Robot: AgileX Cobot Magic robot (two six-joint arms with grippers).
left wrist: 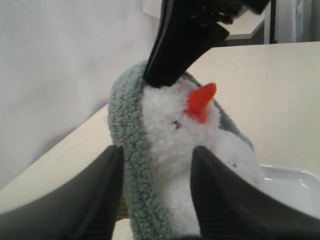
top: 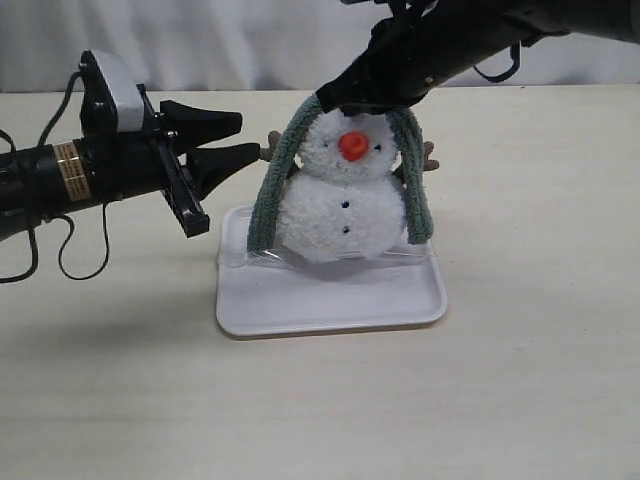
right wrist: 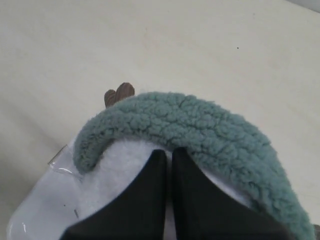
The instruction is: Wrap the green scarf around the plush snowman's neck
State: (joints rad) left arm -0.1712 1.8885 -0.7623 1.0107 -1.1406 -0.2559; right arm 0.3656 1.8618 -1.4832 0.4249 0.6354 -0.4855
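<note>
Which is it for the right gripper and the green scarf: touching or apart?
Touching. In the right wrist view the shut right gripper has its fingertips pressed into the green scarf; the left wrist view shows no gap either.

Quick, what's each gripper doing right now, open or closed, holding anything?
Left gripper: open, holding nothing, near the scarf.
Right gripper: closed, tips at the scarf on the snowman's head; whether it pinches the scarf cannot be told.
</note>
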